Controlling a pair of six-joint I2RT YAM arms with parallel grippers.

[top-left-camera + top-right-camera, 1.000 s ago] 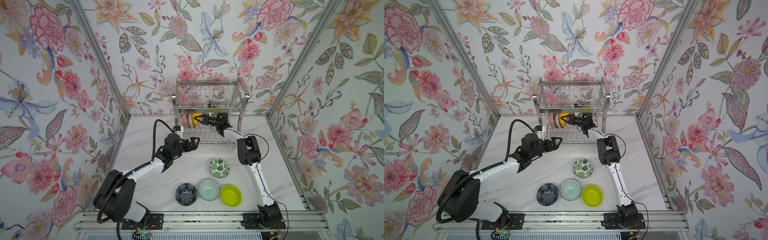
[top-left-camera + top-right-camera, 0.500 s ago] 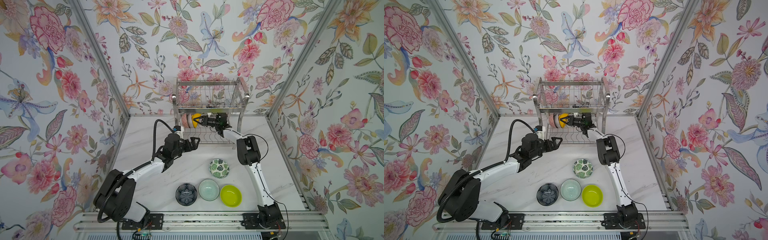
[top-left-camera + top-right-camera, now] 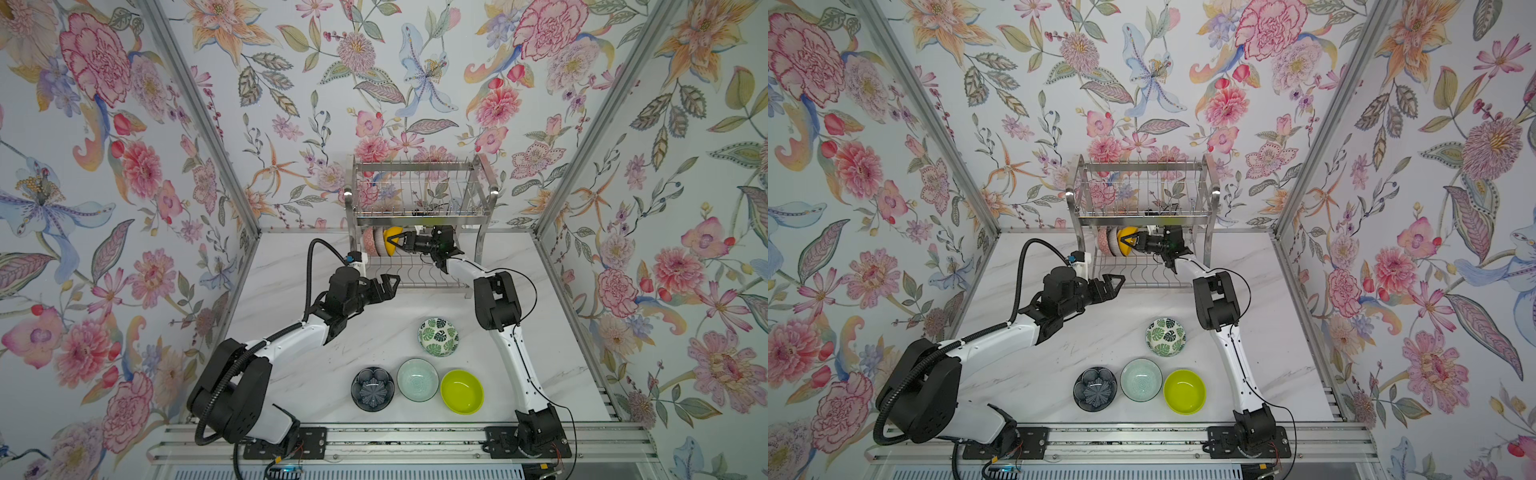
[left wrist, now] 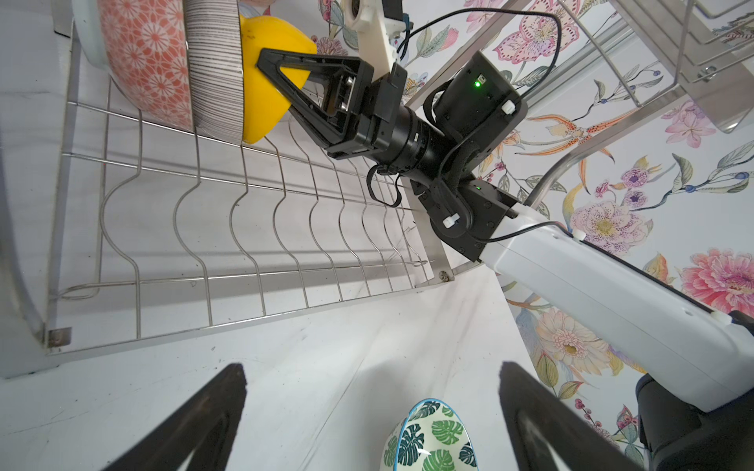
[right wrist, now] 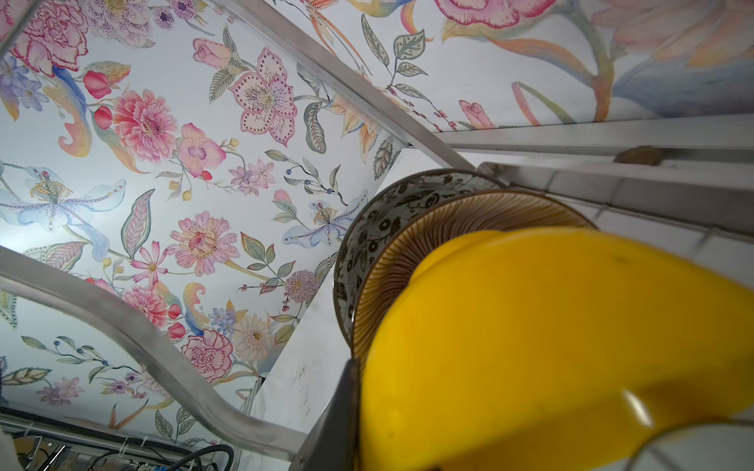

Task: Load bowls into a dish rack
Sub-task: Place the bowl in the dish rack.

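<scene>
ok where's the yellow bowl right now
In both top views the yellow bowl stands on edge in the rack's lower tier, left end, beside the striped bowl, pinched by the right gripper.

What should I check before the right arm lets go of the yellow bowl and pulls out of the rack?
1. The yellow bowl stands on edge in the rack, lower tier, beside the striped bowl: ok.
2. It sits firmly in a wire slot: cannot tell.
3. The right gripper is shut on its rim: ok.
4. The left gripper is open and empty: ok.
5. Slots to the right of the yellow bowl are empty of bowls: ok.
</scene>
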